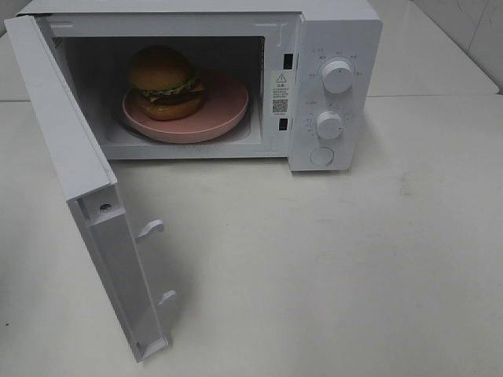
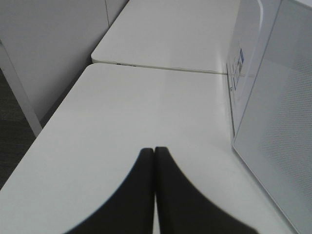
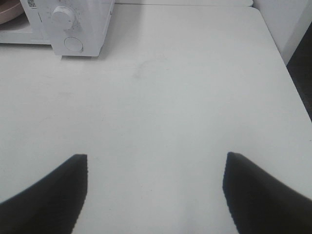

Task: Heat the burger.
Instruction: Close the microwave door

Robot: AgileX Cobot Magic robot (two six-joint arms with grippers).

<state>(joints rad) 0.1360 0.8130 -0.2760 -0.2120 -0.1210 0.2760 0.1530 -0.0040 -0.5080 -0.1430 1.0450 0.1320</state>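
Observation:
The burger (image 1: 163, 82), with a golden-brown bun, green lettuce and dark patty, sits on a round pink plate (image 1: 224, 110) inside the white microwave (image 1: 334, 47). The microwave door (image 1: 75, 173) stands wide open, swung out to the left. No gripper shows in the exterior high view. In the left wrist view my left gripper (image 2: 154, 148) is shut and empty over the white table, next to the open door (image 2: 278, 122). In the right wrist view my right gripper (image 3: 156, 158) is open and empty above the table, well away from the microwave's control panel (image 3: 68, 29).
The microwave has two white knobs (image 1: 337, 76) (image 1: 328, 124) and a round button (image 1: 321, 155) on its right panel. The white table (image 1: 330, 267) stretches in front. The table's edge and a gap to a second table show in the left wrist view (image 2: 146, 67).

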